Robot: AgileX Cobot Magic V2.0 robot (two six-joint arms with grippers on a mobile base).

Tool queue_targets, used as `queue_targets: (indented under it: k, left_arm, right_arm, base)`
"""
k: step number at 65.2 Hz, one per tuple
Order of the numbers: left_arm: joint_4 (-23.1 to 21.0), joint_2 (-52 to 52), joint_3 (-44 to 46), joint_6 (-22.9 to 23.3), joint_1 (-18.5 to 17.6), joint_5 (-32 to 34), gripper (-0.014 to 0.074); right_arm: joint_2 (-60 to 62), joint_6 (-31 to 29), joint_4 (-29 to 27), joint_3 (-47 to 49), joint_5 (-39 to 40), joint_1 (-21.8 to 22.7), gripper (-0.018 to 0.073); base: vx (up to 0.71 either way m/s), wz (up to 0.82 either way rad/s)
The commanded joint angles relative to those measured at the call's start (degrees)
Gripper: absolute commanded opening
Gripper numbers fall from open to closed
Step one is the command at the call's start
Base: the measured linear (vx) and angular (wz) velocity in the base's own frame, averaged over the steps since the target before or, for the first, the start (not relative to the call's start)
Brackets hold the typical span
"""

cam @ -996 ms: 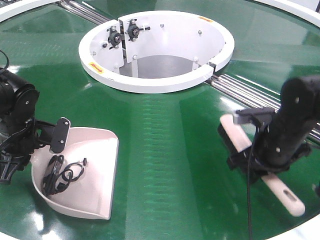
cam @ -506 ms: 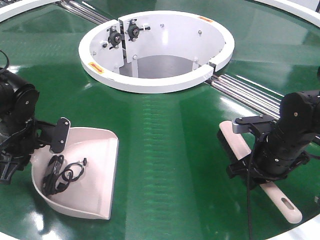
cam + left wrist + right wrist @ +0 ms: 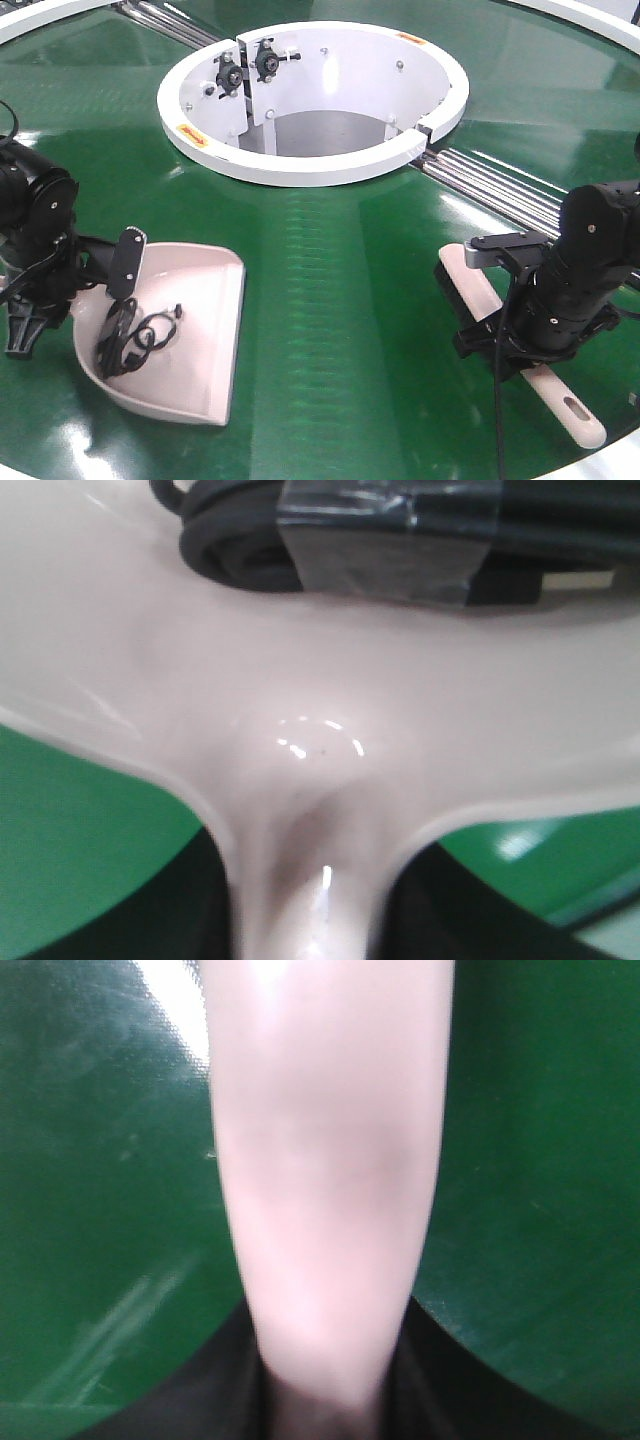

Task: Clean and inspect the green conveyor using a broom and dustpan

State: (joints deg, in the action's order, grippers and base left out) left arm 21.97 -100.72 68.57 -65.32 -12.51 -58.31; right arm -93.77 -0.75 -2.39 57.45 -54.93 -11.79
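Note:
The pale pink dustpan (image 3: 190,330) lies on the green conveyor (image 3: 340,300) at the front left, with black cables (image 3: 135,335) inside it. My left gripper (image 3: 55,275) is shut on the dustpan's handle; the left wrist view shows the pan (image 3: 300,710) and its handle neck running down between my dark fingers (image 3: 190,910). My right gripper (image 3: 520,325) is shut on the pale pink broom (image 3: 480,285), which lies low on the belt at the right, its slotted handle end (image 3: 580,415) pointing to the front. The right wrist view shows the broom (image 3: 325,1180) between my fingers (image 3: 420,1380).
The white cylindrical hub (image 3: 312,95) rises at the back centre, with black fittings on its inner wall. Metal roller strips (image 3: 500,185) run from the hub to the right and at the back left. The belt's white outer rim shows at the front corners.
The left gripper has shifted the dustpan a little to the right and back and turned it slightly. The right arm came down with the broom to the belt, then stayed still.

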Motion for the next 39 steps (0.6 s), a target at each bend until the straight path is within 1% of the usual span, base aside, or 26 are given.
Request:
queue_targets:
  k: [1, 27, 39]
  left_arm:
    - [0.64, 2.27, 1.23, 0.79, -0.28, 3.9, -0.0006]
    - [0.49, 2.27, 1.23, 0.79, -0.22, 3.34, -0.0006]
    - [-0.37, 2.27, 1.23, 0.79, -0.22, 2.95, 0.0013]
  right_arm:
    - [2.52, -0.63, -0.19, 1.2, 0.03, 0.35, -0.0004]
    - [2.52, -0.75, 0.6, 1.2, -0.06, 0.35, -0.0004]
    - [2.52, -0.75, 0.66, 1.2, -0.06, 0.35, -0.0004]
  base:
    - [0.0, 0.0]
    - [0.0, 0.0]
    - [0.0, 0.0]
